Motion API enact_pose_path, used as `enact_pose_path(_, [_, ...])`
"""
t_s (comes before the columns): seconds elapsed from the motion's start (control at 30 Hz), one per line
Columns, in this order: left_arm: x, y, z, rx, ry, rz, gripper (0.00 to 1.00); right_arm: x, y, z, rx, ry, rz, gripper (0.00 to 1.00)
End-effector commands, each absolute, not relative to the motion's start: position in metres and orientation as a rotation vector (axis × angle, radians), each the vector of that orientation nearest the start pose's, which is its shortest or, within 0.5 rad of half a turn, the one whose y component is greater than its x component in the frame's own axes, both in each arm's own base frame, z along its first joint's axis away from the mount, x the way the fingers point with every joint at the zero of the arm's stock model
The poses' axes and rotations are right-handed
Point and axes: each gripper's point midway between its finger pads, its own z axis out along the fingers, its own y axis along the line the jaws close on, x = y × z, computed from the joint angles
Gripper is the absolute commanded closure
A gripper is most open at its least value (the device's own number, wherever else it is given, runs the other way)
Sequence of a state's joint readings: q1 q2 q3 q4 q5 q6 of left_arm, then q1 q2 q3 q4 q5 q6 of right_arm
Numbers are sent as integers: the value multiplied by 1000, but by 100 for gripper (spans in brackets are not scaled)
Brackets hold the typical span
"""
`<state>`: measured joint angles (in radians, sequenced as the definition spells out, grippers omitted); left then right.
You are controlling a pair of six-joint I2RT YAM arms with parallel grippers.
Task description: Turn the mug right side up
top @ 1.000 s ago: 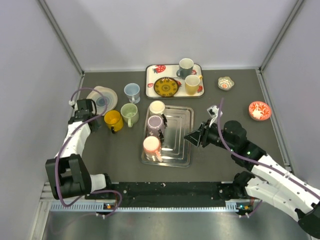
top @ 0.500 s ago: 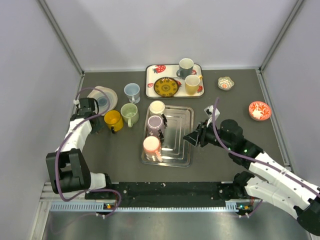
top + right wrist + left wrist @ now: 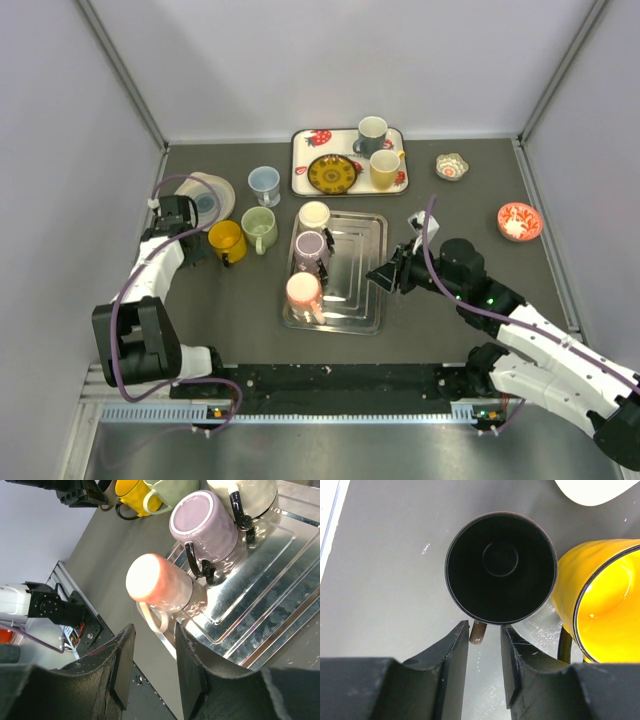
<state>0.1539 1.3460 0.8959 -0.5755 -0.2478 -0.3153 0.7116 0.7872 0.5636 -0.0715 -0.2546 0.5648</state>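
The left gripper (image 3: 485,630) has its fingers (image 3: 452,650) a little way open. The black mug's handle (image 3: 478,632) sits in the gap, close against the left finger and clear of the right one, so nothing is clamped. The black mug (image 3: 501,567) stands right side up on the table (image 3: 380,580) at the left of the scene. Its mouth points straight up, its long axis is vertical, and its handle points back at the fingers. Its right side is just beside the yellow mug (image 3: 605,605), which is also upright and cut off at the wrist view's edge. A pale dish (image 3: 590,490) farther off shows only its rim. In the top view the black mug is hard to make out under the arm. The right gripper (image 3: 154,627) hangs over the near right part of the tray (image 3: 280,580), its fingers partly open and holding nothing. Beyond them the pink mug (image 3: 157,582) sits base up on the tray's near left corner, with its handle on the near side and well apart from the fingertips. Farther along the tray the purple mug (image 3: 202,525) is also base up, and the cream mug (image 3: 245,490) behind it is cut off.
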Motion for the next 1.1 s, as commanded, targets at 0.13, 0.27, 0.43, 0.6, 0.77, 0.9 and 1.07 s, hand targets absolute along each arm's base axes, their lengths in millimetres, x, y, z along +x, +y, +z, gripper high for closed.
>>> enact_pose_path(0.13, [305, 81, 109, -709, 2388, 265, 51, 190, 251, 222, -358, 1914, 1096, 62])
enact_pose_path(0.27, [303, 82, 133, -732, 2335, 262, 45, 189, 251, 223, -359, 1915, 1096, 62])
enact_pose_path(0.43, [296, 71, 196, -711, 2176, 188, 43, 192, 252, 226, -367, 1914, 1086, 62])
enact_pose_path(0.6, [284, -11, 233, -503, 2090, 46, 41, 194, 252, 227, -364, 1921, 1067, 62])
enact_pose_path(0.77, [251, -93, 225, -337, 2077, -40, 39, 199, 244, 228, -336, 1941, 1010, 62])
enact_pose_path(0.9, [232, -124, 216, -400, 2087, -154, 19, 203, 240, 231, -319, 1950, 970, 62])
enact_pose_path(1.07, [213, -143, 200, -697, 2111, -445, 1, 209, 238, 229, -316, 1975, 924, 62])
